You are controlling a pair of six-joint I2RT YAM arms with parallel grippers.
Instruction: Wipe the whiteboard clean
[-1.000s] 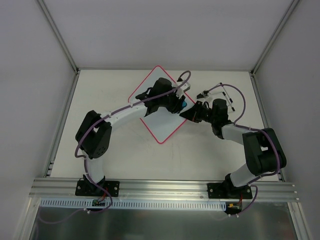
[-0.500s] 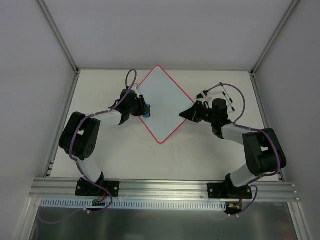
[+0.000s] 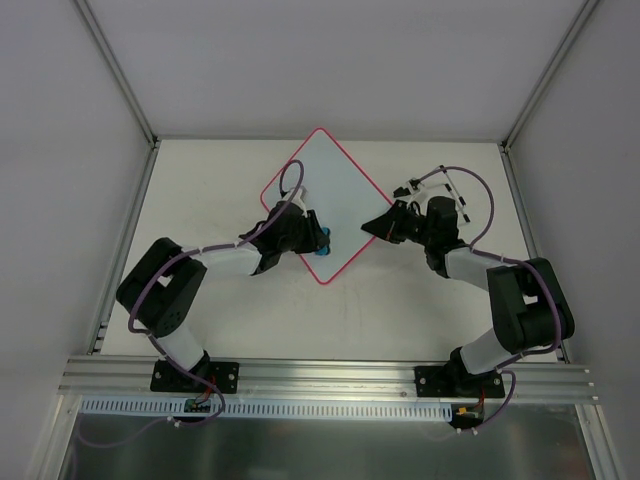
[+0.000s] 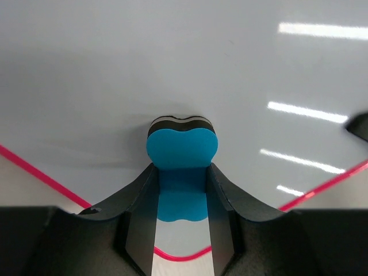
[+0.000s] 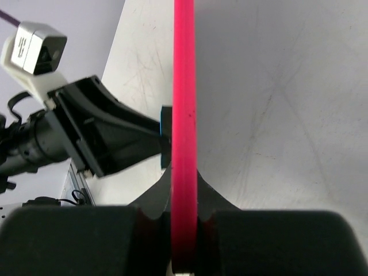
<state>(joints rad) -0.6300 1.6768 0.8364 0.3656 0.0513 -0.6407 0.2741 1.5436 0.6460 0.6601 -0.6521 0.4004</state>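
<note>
Top view: the flat square white board w/ thin pink-red rim (image 3: 320, 185) is held up at a tilt, turned like a diamond over the pale surface (image 3: 210, 180), centre toward 12 o'clock.

My L gripper (image 3: 318, 240) reaches in from 8 o'clock, jaws clenched on a small blue-and-black eraser block (image 3: 322, 245). The block sits on the board's face, btwn its centre and its 6 o'clock corner.

L wrist cam: blue block (image 4: 181, 150) pinched btwn the two black jaws of the gripper (image 4: 181, 172), its far end pressed on the glossy white face (image 4: 172, 69).

My R gripper (image 3: 375, 226) is at the board's 3 o'clock corner, jaws clamped tight on the rim.

R wrist cam: pink rim (image 5: 184, 115) runs straight up from the R gripper (image 5: 184, 253); L gripper (image 5: 103, 135) shows at 9 o'clock.
</note>
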